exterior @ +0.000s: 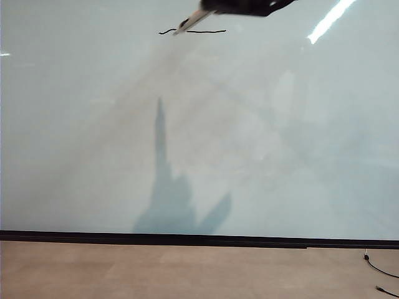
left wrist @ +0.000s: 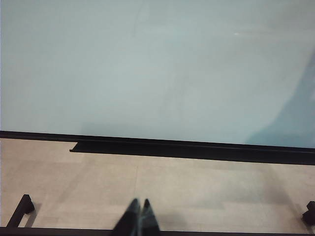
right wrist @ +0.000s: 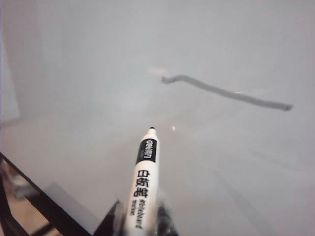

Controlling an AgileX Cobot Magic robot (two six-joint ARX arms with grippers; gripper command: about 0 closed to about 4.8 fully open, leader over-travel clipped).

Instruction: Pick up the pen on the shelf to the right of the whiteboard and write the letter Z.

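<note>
The whiteboard point(exterior: 93, 124) fills most of the exterior view. High on it runs a single wobbly black stroke point(exterior: 209, 31); no full letter Z shows. My right gripper point(exterior: 209, 9) reaches in from the top edge, shut on the white pen point(exterior: 192, 21), which slants down-left with its dark tip at the stroke's left part. In the right wrist view the pen point(right wrist: 143, 182) sticks out between the fingers point(right wrist: 165, 221), its tip apart from the stroke point(right wrist: 231, 93). Whether the tip touches the board I cannot tell. My left gripper point(left wrist: 140, 202) is shut and empty, low over the wooden surface.
A black strip point(exterior: 187, 238) edges the board's foot above a tan wooden surface point(exterior: 187, 271). A thin black cable point(exterior: 381, 270) lies at the lower right. A black ledge point(left wrist: 197, 148) sits along the board's foot, with black frame pieces point(left wrist: 19, 209) at the near corners.
</note>
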